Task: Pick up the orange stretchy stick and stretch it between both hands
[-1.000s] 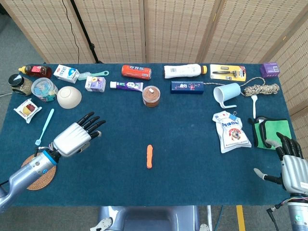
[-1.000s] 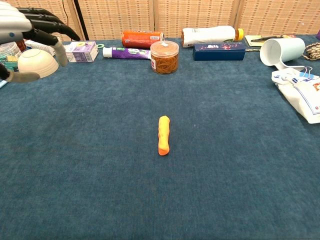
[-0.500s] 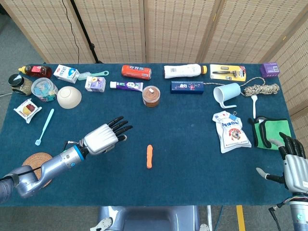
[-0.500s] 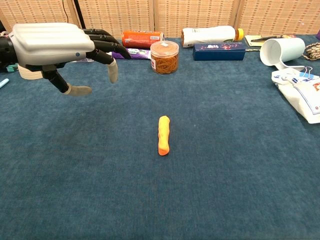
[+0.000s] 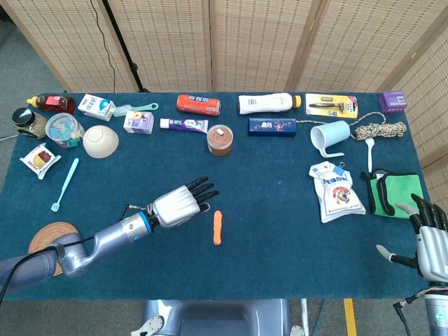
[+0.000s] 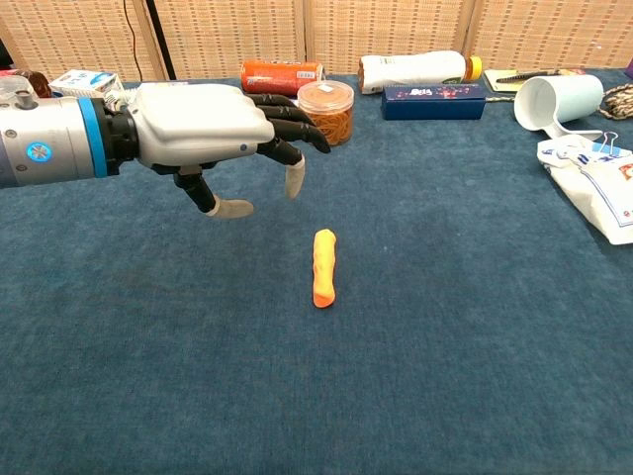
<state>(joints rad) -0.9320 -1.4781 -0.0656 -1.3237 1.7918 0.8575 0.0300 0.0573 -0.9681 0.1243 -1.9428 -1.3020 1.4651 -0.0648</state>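
The orange stretchy stick (image 5: 218, 227) (image 6: 323, 267) lies on the blue table, near the front middle, pointing away from me. My left hand (image 5: 180, 204) (image 6: 213, 131) hovers just left of it and a little behind, palm down, fingers apart and holding nothing. Its fingertips stop short of the stick. My right hand (image 5: 428, 240) sits at the table's front right corner, fingers spread, far from the stick; the chest view does not show it.
A jar of rubber bands (image 5: 220, 138), toothpaste (image 5: 184, 124), an orange can (image 5: 199, 104), a white bottle (image 5: 269, 103) and a blue box (image 5: 272, 127) stand behind. A mug (image 5: 330, 136), snack bag (image 5: 337, 190) and green cloth (image 5: 397, 193) lie right; a bowl (image 5: 100, 141) and coaster (image 5: 51, 235) left.
My left hand has swept right across the table from near the coaster to just beside the stick. The right hand has drawn back slightly toward the corner. The stick has not moved.
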